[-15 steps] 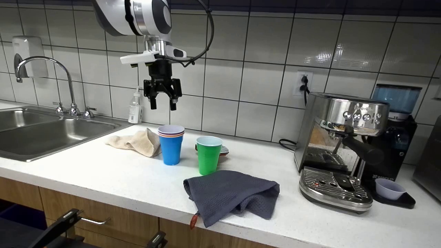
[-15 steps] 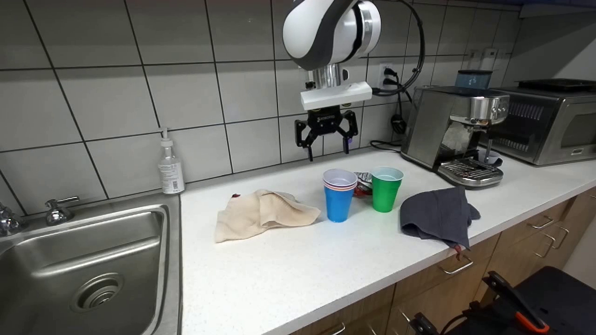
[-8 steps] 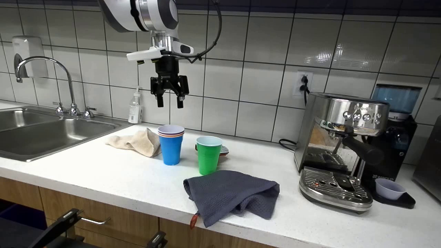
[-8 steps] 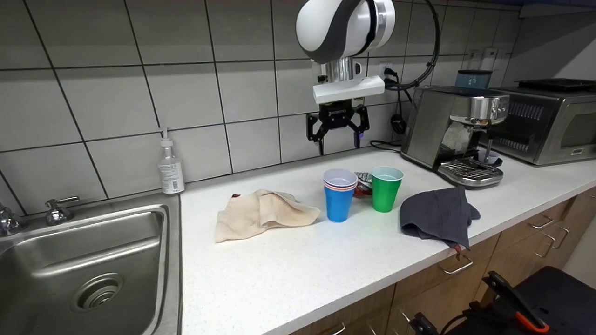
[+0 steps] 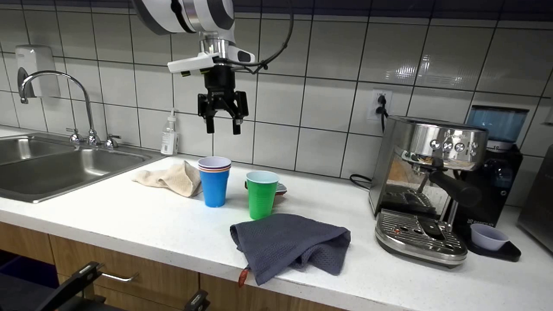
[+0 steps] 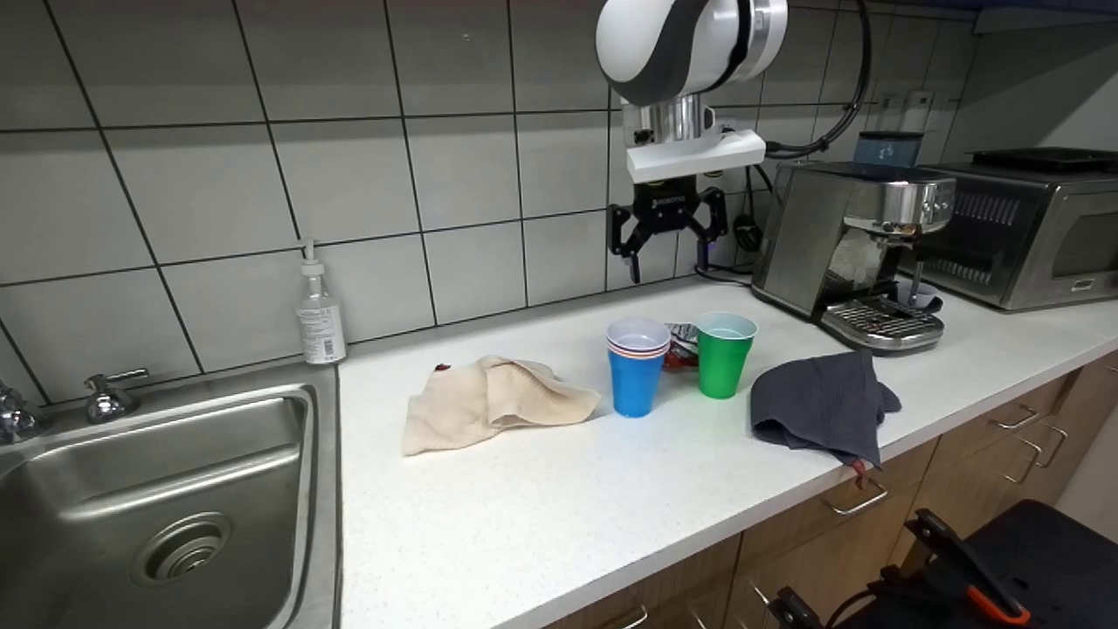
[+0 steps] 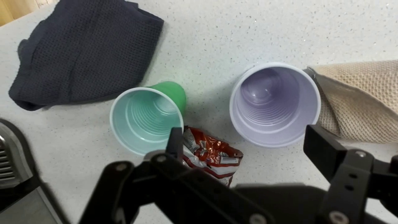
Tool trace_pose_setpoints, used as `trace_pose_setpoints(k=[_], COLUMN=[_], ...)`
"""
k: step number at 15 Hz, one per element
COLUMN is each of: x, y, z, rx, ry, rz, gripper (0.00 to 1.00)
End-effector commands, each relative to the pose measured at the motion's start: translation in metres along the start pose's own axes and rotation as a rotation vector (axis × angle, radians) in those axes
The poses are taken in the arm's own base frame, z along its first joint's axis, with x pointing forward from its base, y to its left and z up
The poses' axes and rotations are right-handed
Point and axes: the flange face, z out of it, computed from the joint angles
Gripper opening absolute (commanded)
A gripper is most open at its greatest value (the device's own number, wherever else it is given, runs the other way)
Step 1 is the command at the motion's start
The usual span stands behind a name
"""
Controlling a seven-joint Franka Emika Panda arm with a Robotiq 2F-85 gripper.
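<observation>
- In the last second my black two-finger claw has travelled sideways above the white speckled counter, toward the boxy steel espresso machine; the things lying below have not changed their places.
- In my judgement, this means that I am only changing position in the air; nothing is taken up so far.
- My two fingers stand wide apart with only air between them; I hold nothing and touch nothing.
- Below me, the tall blue plastic cup stack stands upright; its rims show as thin coloured rings, and its inside is pale lilac, smooth and shiny, with fine ridges.
- Near it, but apart, the green plastic cup also stands upright; it narrows toward the base, and its inside is pale mint, ridged too.
- Between these two, more toward the pale tiled wall, lies the crumpled red and silver packet, glossy, with many creases.
- The dark grey-blue waffle cloth lies loosely folded near the green cup; its fabric looks thick and soft.
- The beige textured cloth lies rumpled just beside the blue stack; whether they touch, I cannot tell.
</observation>
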Motion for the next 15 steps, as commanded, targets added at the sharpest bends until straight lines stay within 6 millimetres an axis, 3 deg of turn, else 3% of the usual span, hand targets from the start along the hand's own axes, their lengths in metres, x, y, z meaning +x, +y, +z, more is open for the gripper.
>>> trace_pose_setpoints(k=[1,2,15], x=[-0.017,-0.003,-0.011], y=[0.024,0.010,0.019], z=[-0.006,-0.001,0.000], rx=[0.001,-0.001,-0.002], ry=[-0.011,-0.004,-0.010], rz=[-0.046,-0.012,-0.029], gripper=[1.00,1.00,1.00])
